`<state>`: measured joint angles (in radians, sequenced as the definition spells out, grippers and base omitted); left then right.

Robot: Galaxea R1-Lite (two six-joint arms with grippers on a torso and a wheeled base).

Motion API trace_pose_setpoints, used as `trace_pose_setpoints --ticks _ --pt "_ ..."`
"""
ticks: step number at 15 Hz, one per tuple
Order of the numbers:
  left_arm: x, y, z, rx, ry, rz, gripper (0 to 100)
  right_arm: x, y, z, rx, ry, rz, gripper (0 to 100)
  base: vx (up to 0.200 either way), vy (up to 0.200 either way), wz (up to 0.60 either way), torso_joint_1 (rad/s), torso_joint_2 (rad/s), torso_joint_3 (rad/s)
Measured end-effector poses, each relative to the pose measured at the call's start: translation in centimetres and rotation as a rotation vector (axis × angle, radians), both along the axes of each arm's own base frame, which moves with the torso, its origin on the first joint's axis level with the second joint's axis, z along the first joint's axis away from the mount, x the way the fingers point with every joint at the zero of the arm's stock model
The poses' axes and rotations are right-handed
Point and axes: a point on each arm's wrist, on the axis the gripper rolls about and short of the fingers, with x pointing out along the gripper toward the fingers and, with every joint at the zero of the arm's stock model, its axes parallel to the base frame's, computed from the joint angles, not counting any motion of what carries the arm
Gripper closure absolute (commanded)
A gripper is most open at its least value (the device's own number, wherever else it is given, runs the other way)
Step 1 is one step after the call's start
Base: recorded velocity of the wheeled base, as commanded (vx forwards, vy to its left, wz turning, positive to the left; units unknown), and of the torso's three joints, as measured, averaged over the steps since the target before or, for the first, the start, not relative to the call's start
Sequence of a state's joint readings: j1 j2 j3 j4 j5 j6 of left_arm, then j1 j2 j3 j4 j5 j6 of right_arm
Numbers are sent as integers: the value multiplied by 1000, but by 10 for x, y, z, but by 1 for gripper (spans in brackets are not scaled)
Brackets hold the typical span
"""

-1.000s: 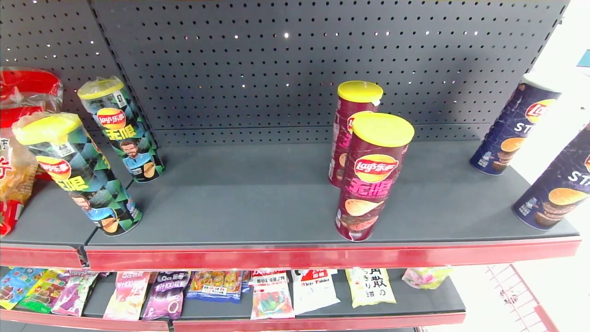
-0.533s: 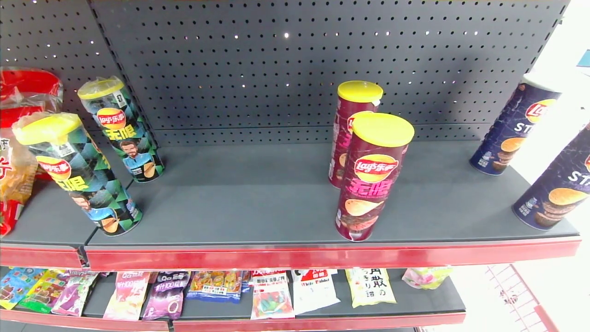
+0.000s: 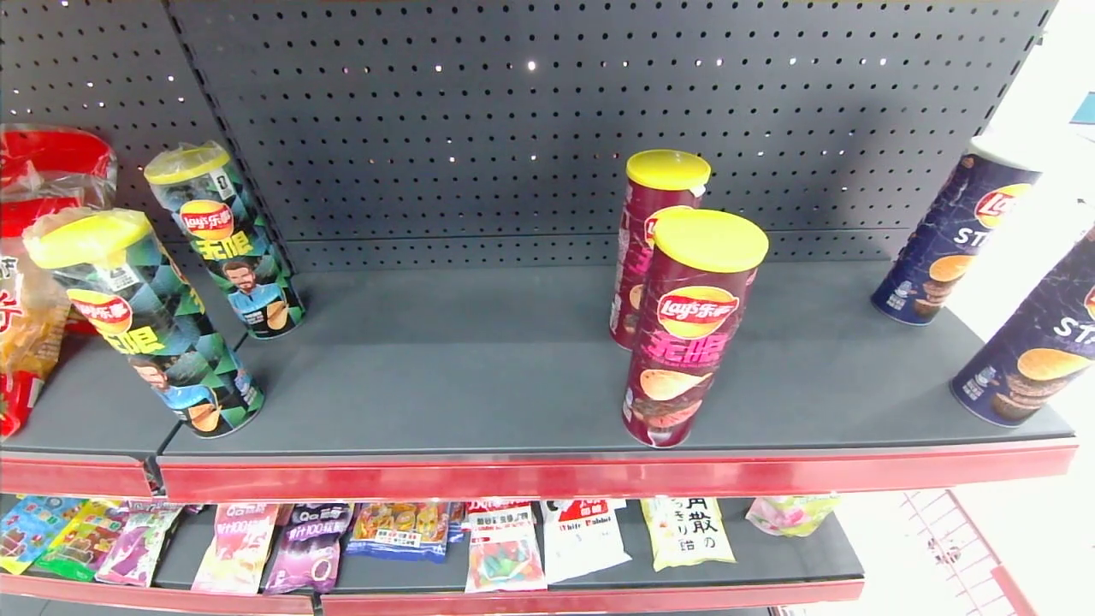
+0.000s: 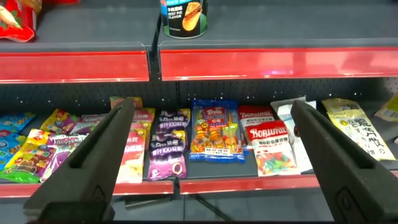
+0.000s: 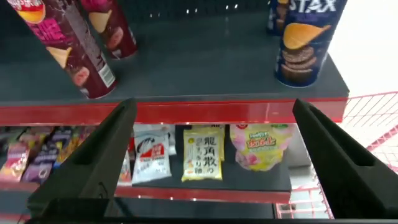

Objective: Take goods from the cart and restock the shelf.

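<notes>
**Both grippers spread wide and empty in front of the snack shelf**

The left gripper (image 4: 212,104), its fingers wide apart and holding nothing, faces the flat snack packets (image 4: 214,130) on the lower shelf. It sits below the red front edge of the grey metal upper shelf (image 3: 599,475). On that upper shelf, two green-patterned chip cans with yellow lids (image 3: 145,325) stand upright at the left, one near and one far. Right of centre are two maroon chip cans with yellow lids (image 3: 689,329), one just behind the other. Two navy chip cans (image 3: 1026,342) stand at the right end. The right gripper (image 5: 214,102), also spread and empty, sits before the red edge. The near maroon can is to its left and the near navy can to its right, both farther back and clear of its fingers.
</notes>
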<state>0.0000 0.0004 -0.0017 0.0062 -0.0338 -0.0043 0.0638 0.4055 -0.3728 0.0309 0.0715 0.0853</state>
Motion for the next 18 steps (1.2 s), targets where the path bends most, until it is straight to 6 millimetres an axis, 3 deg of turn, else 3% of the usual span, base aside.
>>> trace_pose_setpoints --ticks 4,7,13,18 --pt "0 0 0 0 0 0 0 70 14 26 -83 183 130 0 0 0 0 0 0 0" --pt "0 0 0 0 0 0 0 105 37 21 -151 294 226 0 0 0 0 0 0 0" --pt "0 0 0 0 -1 0 0 139 76 12 -187 298 354 0 0 0 0 0 0 0" --pt "0 0 0 0 -1 0 0 148 107 2 -218 304 483 0 0 0 0 0 0 0"
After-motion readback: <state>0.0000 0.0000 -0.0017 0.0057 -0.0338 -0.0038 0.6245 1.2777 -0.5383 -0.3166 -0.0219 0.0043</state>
